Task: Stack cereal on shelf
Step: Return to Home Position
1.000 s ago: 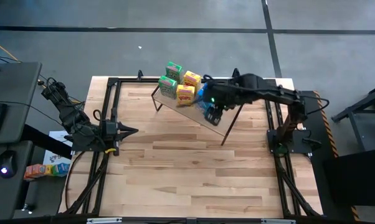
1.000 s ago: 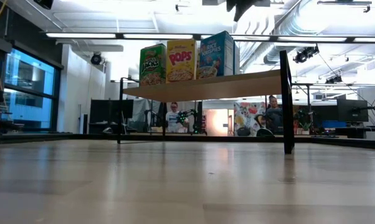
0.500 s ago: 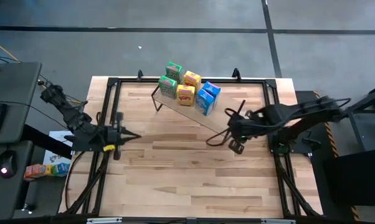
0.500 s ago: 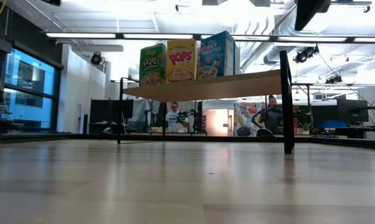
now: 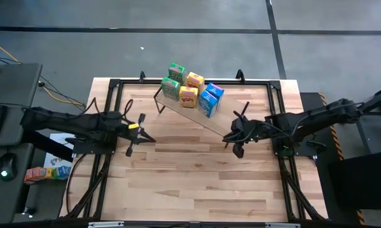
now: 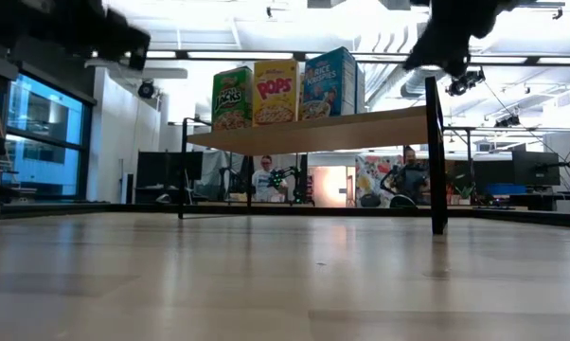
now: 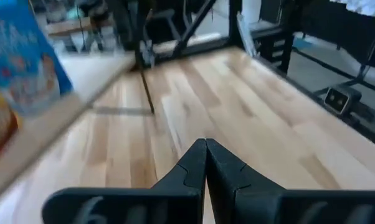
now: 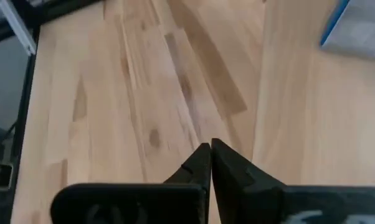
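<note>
All six cereal boxes stand on the shelf (image 5: 219, 122), which runs on a slant from upper centre toward the middle of the high view. They sit in colour pairs: the green boxes (image 5: 173, 79) at the upper-left end, the yellow boxes (image 5: 191, 88) next, the blue boxes (image 5: 211, 98) after them. Each pair stands one box behind the other, so from table height only three fronts show, and the lower-right stretch of the board is bare.

My left gripper (image 7: 205, 147) hangs over the table (image 5: 178, 183) at centre left of the high view, well apart from the shelf. Its fingers are pressed together on nothing, as nothing is there to carry. My right gripper (image 8: 210, 148) is closed and empty too, and hangs at centre right, near the shelf's bare lower-right end and its leg.

I judge the stacking done, with both arms out over the table on the way to rest. The right arm is close enough to the shelf end that I would draw it away from the board, not across it, so the rows are not jarred.
</note>
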You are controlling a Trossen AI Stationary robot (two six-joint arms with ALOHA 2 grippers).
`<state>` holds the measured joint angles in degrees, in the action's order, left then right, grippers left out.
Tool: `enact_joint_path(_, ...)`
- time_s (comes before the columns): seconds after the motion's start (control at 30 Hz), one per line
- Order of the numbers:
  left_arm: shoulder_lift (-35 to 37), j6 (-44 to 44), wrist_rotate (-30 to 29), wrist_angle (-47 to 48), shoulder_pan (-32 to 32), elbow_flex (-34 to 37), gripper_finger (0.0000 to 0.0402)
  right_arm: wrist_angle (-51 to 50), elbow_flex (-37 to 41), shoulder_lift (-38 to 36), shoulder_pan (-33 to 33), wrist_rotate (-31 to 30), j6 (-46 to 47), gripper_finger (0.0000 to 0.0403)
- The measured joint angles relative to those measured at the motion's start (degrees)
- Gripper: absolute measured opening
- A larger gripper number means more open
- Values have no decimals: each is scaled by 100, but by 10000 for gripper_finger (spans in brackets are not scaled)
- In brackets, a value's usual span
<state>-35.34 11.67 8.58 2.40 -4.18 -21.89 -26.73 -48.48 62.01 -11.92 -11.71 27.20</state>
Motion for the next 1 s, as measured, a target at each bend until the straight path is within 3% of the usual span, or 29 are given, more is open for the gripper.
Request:
enact_joint_path(0.3, 282, -476, 305, -510, 143, 675, 0, 465, 934, -883, -185, 127, 369, 0)
enact_joint_path(0.6, 622, -527, 311, -703, 109, 800, 0, 1447, 1000, -1841, -1107, -900, -1277, 0)
enact_joint_path(0.77, 768, -235, 381, -287, 258, 802, 0, 1285, 1002, -2047, -1403, -1282, -1307, 0)
enact_joint_path(0.9, 861, -244, 1016, -256, 536, 802, 0, 1236, 1002, -2093, -1596, -1439, -1213, 0)
enact_joint_path(1.0, 909, -363, 972, -220, 693, 871, 0, 1234, 1002, -2091, -1740, -1596, -1204, 0)
